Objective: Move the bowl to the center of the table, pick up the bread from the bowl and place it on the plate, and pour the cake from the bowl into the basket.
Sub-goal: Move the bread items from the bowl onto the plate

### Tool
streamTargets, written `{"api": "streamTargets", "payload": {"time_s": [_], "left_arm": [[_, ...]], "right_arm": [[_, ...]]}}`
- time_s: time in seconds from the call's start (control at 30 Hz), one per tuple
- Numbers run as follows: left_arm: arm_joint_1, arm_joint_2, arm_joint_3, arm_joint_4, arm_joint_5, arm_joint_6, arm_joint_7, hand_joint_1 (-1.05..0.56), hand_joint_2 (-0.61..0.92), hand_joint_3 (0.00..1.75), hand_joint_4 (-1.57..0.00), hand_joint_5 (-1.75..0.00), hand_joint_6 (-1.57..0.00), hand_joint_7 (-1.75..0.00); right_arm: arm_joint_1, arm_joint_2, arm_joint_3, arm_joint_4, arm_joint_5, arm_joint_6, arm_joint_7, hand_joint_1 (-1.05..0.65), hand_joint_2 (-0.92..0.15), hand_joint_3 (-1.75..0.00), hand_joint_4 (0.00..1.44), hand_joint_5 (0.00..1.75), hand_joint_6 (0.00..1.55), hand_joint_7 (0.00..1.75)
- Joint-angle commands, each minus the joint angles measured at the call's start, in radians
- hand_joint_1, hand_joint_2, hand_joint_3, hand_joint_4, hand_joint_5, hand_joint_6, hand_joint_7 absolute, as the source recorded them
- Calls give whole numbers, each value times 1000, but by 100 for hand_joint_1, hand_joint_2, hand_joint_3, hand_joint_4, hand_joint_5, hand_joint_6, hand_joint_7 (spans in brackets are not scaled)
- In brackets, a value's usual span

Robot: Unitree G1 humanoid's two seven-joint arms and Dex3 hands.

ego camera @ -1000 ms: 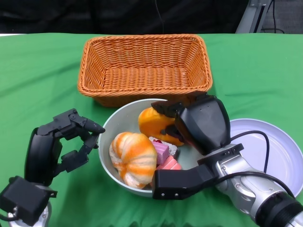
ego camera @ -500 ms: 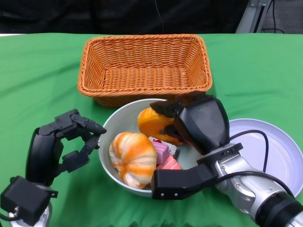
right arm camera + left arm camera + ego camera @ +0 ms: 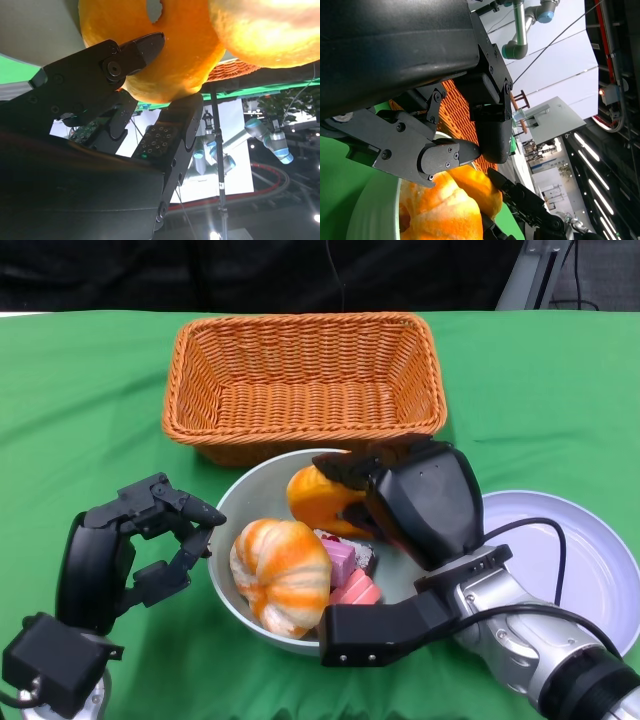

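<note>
Right wrist view, bread held between right hand fingers, left fingers closed

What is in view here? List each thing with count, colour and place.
basket: one, orange wicker, far centre.
bowl: one, pale grey-green, just in front of the basket.
bread: two orange pieces in the bowl; the far one is gripped.
cake: pink pieces in the bowl, count unclear.
plate: one, white, right of the bowl.
cloth: green, covers the table.
left hand: black, holds nothing, beside the bowl.
right hand: black, grips the far bread.
</note>
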State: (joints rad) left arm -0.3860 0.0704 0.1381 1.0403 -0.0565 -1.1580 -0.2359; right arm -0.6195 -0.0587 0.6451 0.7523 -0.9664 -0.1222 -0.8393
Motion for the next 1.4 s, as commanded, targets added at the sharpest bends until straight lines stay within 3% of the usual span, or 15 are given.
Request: {"api": "streamTargets", "payload": {"time_s": [0.03, 0.5, 0.6, 0.77, 1.13, 1.23, 1.4], "left_arm": [[2, 21, 3, 8, 3, -8, 6, -18, 74, 63, -82, -152, -90, -108], [0, 14, 5, 12, -10, -6, -2, -21, 74, 62, -82, -154, -85, -114], [2, 15, 5, 12, -12, -7, -4, -21, 80, 51, -82, -154, -85, -113], [4, 17, 4, 11, -10, -6, -3, -22, 89, 37, -82, -153, -86, -110], [0, 22, 5, 18, -13, -8, -11, -18, 92, 32, -82, -148, -88, -106], [-3, 25, 6, 22, -14, -13, -14, -18, 92, 32, -82, -146, -88, -104], [-5, 27, 9, 26, -12, -15, -10, -18, 91, 32, -83, -146, -89, -103]], "right_arm": [[-24, -10, -6, 12, 5, -25, -32, -34, -79, 0, 116, 10, 121, 1], [-20, -24, -7, -23, 2, -59, -45, -34, -76, 0, 122, 15, 124, 2], [-17, -26, -8, -33, 1, -67, -58, -33, -75, 0, 121, 19, 125, 2], [-7, -34, -13, -73, 4, -77, -55, -33, -76, 0, 102, 52, 126, 0], [50, -61, -47, -229, 34, -117, 2, -31, -77, 0, 94, 73, 127, 0], [77, -67, -70, -276, 58, -126, 45, -30, -79, 0, 89, 87, 126, 0], [125, -56, -126, -344, 134, -145, 117, -20, -81, -1, 92, 92, 128, 1]]}}
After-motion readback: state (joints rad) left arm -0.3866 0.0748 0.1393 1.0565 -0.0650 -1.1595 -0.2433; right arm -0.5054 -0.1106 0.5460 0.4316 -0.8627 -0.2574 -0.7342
